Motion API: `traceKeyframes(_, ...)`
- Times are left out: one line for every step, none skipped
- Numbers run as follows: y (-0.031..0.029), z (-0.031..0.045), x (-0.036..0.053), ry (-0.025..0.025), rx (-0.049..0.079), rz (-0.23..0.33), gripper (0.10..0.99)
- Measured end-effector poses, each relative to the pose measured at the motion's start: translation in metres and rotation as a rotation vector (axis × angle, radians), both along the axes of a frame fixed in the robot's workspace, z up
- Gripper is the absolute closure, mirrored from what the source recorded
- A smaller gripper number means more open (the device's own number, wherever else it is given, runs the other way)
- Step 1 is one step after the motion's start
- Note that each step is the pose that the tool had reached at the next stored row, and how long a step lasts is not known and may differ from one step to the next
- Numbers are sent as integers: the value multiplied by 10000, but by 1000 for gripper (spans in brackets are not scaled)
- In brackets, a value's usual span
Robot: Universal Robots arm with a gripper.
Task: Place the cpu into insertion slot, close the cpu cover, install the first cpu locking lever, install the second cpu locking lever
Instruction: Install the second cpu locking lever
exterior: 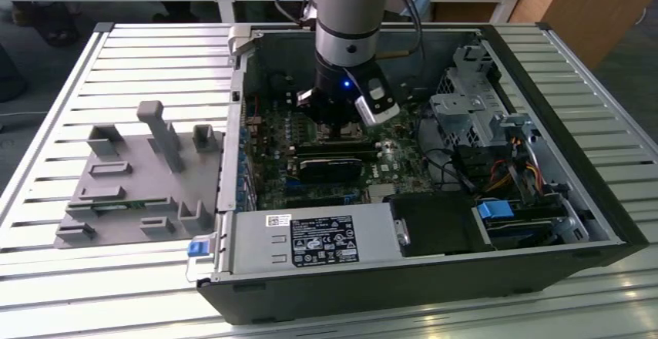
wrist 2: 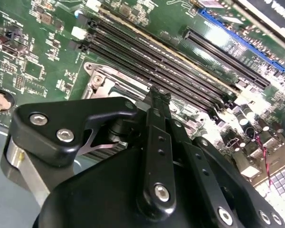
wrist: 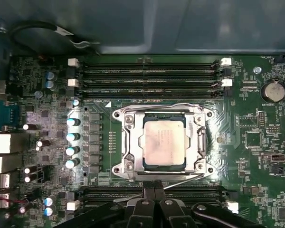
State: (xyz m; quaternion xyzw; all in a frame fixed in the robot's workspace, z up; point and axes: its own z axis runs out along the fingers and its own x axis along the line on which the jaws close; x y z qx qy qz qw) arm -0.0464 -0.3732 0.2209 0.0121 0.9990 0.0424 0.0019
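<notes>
In the first wrist view the cpu [wrist: 162, 142] lies flat in the insertion slot [wrist: 118, 169], its pale metal face showing through the window of the cpu cover [wrist: 129, 142]. The cover is down over it. One wire locking lever [wrist: 161, 105] runs straight along the socket's far edge. The other lever [wrist: 183, 182] lies slanted along the near edge, right at my fingertips. My gripper [wrist: 154, 186] is shut, its tips at that near edge with nothing held between them. The second wrist view shows the closed fingers [wrist 2: 156, 142] beside a socket corner [wrist 2: 97, 80]. In the exterior view the gripper [exterior: 344, 129] is down inside the case.
Memory slots [wrist: 147, 71] flank the socket on two sides. A coin battery [wrist: 274, 90] and capacitors [wrist: 72, 142] stand on the green board. The case holds a long black card [exterior: 329, 169], a power supply [exterior: 308, 239] and drive cages [exterior: 473, 115]. A grey fixture [exterior: 134, 177] sits at the exterior view's left.
</notes>
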Motion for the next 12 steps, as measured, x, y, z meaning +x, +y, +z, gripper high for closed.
traceKeyframes(-11,0,-15,0,51,1,980)
traceKeyframes(-19,0,-30,-1,95,1,980)
traceKeyframes(-23,-1,-45,-1,139,2,980)
traceKeyframes(-24,-7,-55,0,169,1,980)
traceKeyframes(-23,-18,-60,-2,187,0,980)
traceKeyframes(-24,-30,-61,-2,194,1,980)
traceKeyframes(-24,-45,-62,0,197,2,980)
traceKeyframes(-24,-63,-62,0,200,2,980)
traceKeyframes(-24,-79,-62,0,202,2,980)
traceKeyframes(-24,-96,-62,0,206,1,980)
traceKeyframes(-24,-111,-62,0,214,1,980)
traceKeyframes(-24,-122,-63,0,223,0,980)
